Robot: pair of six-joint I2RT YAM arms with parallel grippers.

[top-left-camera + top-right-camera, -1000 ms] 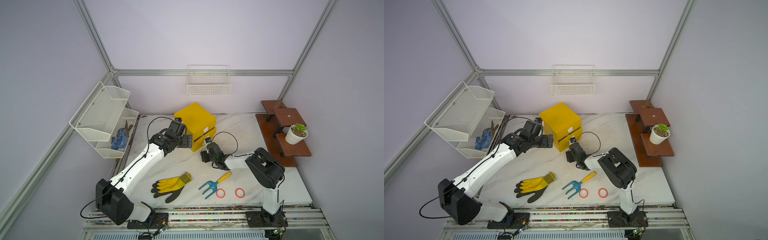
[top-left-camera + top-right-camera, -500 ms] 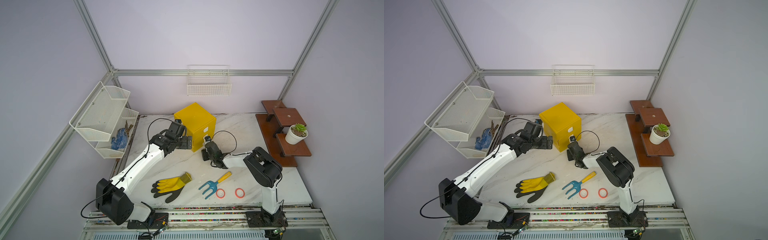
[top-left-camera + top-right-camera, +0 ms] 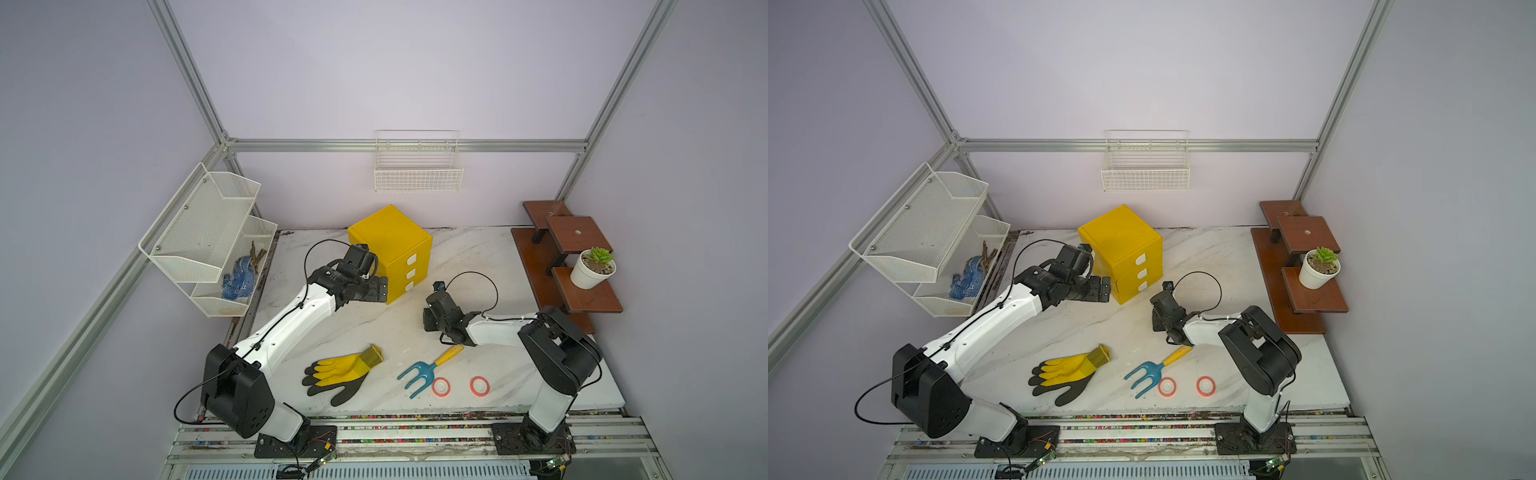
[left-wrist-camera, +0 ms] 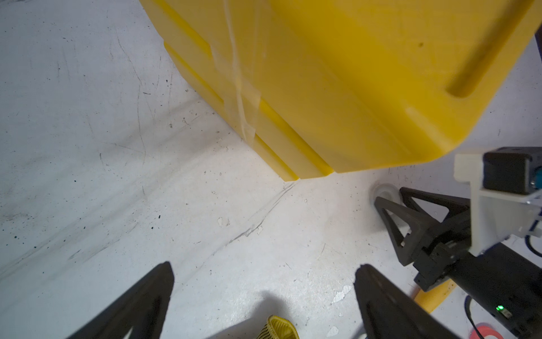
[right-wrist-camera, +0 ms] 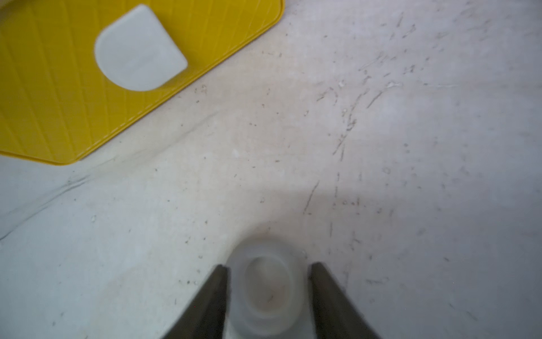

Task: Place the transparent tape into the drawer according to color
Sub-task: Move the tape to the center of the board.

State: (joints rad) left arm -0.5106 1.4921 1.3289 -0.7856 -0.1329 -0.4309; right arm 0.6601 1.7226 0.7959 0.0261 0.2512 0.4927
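Observation:
A clear-whitish transparent tape roll (image 5: 265, 287) lies on the marble table (image 3: 478, 257), just in front of the yellow cabinet (image 3: 390, 237) (image 3: 1121, 232). My right gripper (image 5: 268, 264) (image 3: 428, 320) (image 3: 1156, 322) is shut on it, one finger pressed against each side. The three drawers, each with a white tab (image 3: 410, 273) (image 5: 139, 50), all look pushed in. My left gripper (image 4: 264, 267) (image 3: 380, 289) (image 3: 1102, 286) hangs open and empty beside the cabinet's left side. Two red-orange rolls (image 3: 440, 386) (image 3: 479, 385) lie near the front edge.
A yellow-black glove (image 3: 340, 372) and a blue hand rake with a yellow handle (image 3: 428, 368) lie at the front. White wire baskets (image 3: 208, 241) hang on the left wall and one more (image 3: 417, 166) at the back. A wooden step shelf with a potted plant (image 3: 592, 270) stands at the right.
The right gripper's jaws have narrowed onto the clear roll. The right arm has moved to the right, the left arm stays almost where it was, and the left gripper remains wide open.

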